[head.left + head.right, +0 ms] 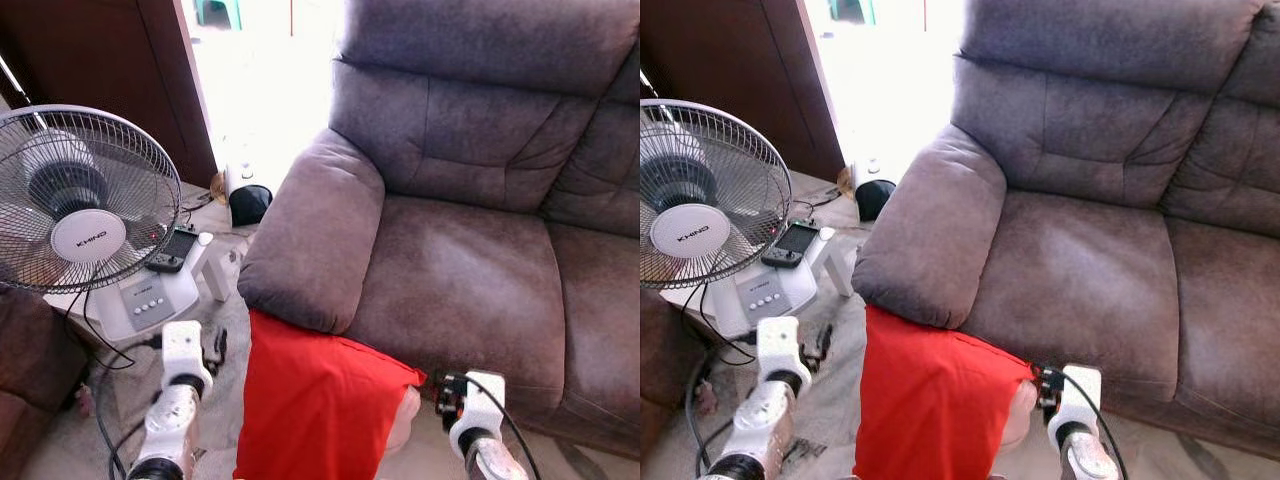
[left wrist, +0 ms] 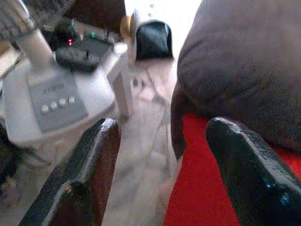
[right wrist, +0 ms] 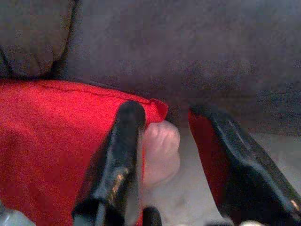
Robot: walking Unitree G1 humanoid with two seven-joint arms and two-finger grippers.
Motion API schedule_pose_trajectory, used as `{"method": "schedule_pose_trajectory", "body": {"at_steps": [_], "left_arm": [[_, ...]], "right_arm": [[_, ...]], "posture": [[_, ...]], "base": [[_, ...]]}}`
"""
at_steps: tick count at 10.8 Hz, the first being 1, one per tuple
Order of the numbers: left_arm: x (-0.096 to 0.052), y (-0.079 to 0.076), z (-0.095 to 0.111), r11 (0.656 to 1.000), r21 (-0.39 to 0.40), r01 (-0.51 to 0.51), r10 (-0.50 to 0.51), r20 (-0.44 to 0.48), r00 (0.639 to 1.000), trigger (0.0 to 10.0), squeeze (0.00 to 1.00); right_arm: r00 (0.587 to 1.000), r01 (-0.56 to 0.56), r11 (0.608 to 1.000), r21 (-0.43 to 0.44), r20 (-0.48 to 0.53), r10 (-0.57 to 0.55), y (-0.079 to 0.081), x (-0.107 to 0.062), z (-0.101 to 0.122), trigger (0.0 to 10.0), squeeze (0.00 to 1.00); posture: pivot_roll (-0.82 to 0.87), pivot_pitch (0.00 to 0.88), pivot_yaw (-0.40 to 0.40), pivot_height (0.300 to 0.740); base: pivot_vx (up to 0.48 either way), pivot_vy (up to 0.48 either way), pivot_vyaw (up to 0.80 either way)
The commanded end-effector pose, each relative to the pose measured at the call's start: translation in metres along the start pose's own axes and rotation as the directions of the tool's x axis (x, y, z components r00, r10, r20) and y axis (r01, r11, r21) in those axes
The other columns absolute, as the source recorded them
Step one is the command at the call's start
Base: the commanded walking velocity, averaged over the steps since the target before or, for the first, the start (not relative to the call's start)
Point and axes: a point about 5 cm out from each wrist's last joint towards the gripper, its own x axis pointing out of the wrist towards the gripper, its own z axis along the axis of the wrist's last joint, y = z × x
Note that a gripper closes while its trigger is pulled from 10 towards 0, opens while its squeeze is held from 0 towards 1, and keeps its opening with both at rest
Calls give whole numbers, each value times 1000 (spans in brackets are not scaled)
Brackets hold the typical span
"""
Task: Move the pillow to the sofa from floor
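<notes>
A red pillow (image 1: pixel 315 410) stands on the floor, leaning against the front of the grey-brown sofa (image 1: pixel 450 280) just below its armrest (image 1: pixel 310 240). A person's bare foot shows beside the red cover. My left arm (image 1: pixel 172 410) is beside the pillow's left edge, and my left gripper (image 2: pixel 164 181) is open, with the red cover by one finger (image 2: pixel 254 174). My right arm (image 1: pixel 480 420) is at the pillow's right corner. The right gripper (image 3: pixel 174 162) is open, and the bare foot lies between its fingers (image 3: pixel 117 160).
A standing fan (image 1: pixel 85 200) on a white base (image 1: pixel 150 300) is close on the left, with cables (image 1: pixel 100 400) trailing on the floor. A remote (image 1: pixel 172 250) lies on a small white stand. A black bin (image 1: pixel 248 203) and a dark wooden door (image 1: pixel 110 70) are behind.
</notes>
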Motion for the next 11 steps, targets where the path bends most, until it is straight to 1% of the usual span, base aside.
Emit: {"method": "schedule_pose_trajectory", "body": {"at_steps": [1, 2, 3, 4, 5, 6, 7, 8, 9, 10, 11], "left_arm": [[-2, 2, 6, 1000, -10, -3, 4, 55, 998, 10000, 0], [-3, 3, 10, 1000, -17, -9, 10, 85, 996, 10000, 0], [-3, 0, 17, 1000, -12, 10, -8, 124, 992, 10000, 0], [-5, -7, 22, 998, 36, 58, -64, 160, 985, 10000, 0], [-4, -6, 31, 999, 33, 37, -43, 203, 978, 10000, 0], [-2, -4, 49, 999, 32, 14, -22, 278, 960, 10000, 0], [-1, -9, 68, 999, 20, 26, -32, 347, 937, 10000, 0], [-2, -16, 81, 998, 37, 50, -61, 401, 914, 10000, 0], [-3, -19, 83, 995, 59, 76, -93, 405, 909, 10000, 0], [-4, -20, 79, 994, 62, 90, -107, 384, 917, 10000, 0], [-5, -21, 77, 994, 67, 91, -110, 372, 922, 10000, 0]], "right_arm": [[947, 25, 999, -39, 321, -11, -3, 16, 72, 10000, 0], [927, 28, 998, -55, 376, -5, -3, 15, 84, 10000, 0], [894, 6, 998, -67, 447, 25, 3, 14, 100, 10000, 0], [868, -16, 998, -65, 494, 46, 8, 12, 109, 10000, 0], [866, -26, 998, -55, 498, 50, 10, 8, 106, 10000, 0], [873, -31, 998, -46, 484, 50, 12, -1, 97, 10000, 0], [880, -29, 999, -41, 473, 45, 11, -9, 88, 10000, 0], [887, -23, 999, -36, 460, 37, 9, -15, 82, 10000, 0], [887, -23, 999, -29, 461, 34, 10, -18, 81, 10000, 0], [881, -12, 1000, -3, 473, 12, 11, -20, 81, 10000, 0], [877, -26, 1000, -11, 480, 28, 18, -18, 88, 10000, 0]], "posture": [[48, 80, -21, 740], [47, 76, -22, 740], [46, 66, -24, 740], [47, 63, -23, 740], [36, 46, -26, 740], [38, 40, -30, 740], [41, 25, -35, 740], [47, 7, -37, 740], [49, 1, -35, 740], [43, 0, -28, 740], [45, 0, -31, 740]], "base": [[0, 0, 0], [0, 0, 0], [0, 0, 0], [0, 0, 0], [0, 0, 0], [0, 0, 0], [0, 0, 0], [0, 0, 0], [0, 0, 0], [0, 0, 0], [0, 0, 0]]}}
